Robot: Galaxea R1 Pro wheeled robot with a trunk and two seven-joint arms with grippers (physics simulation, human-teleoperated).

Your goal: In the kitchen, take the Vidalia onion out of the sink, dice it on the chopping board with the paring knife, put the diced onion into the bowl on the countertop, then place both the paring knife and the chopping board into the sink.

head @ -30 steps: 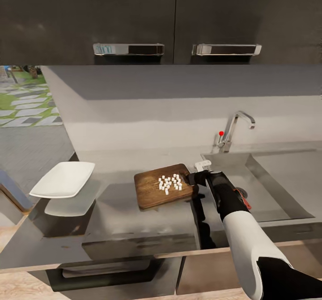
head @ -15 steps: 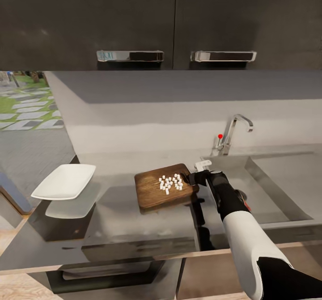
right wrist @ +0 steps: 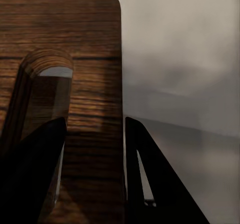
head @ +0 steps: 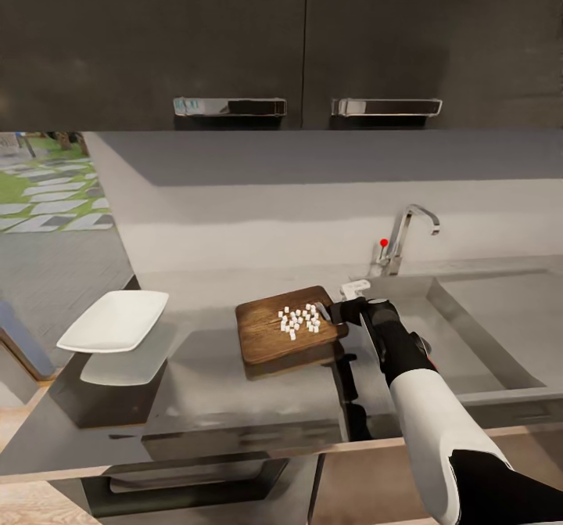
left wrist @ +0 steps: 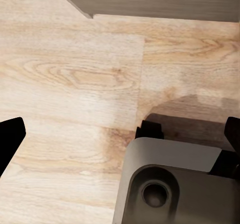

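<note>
Nearest the head camera, the right arm (head: 438,431) comes up over the counter's front edge, white sleeve giving way to black, and its right gripper (head: 338,311) sits at the sink-side end of the chopping board (head: 266,337). From the right wrist camera the jaws straddle that board edge, one dark finger (right wrist: 30,174) over the wood beside the handle slot, the other off its side over the grey surface: they look clamped on the board, though contact itself is hard to make out. The board is held just above the countertop (head: 195,384) about midway along, its whole length lifted clear. A pile of diced onion (head: 298,319), small white cubes, sits on its half toward the sink. The bowl (head: 115,320) rests well apart, at the counter's far-left end. On the other side is the sink (head: 469,329); a red sliver behind the forearm may be the paring knife, too hidden to confirm. The tap (head: 407,235) rises at the back edge. The left gripper's (left wrist: 120,134) two dark tips are spread wide over the wood floor (left wrist: 75,73).
</note>
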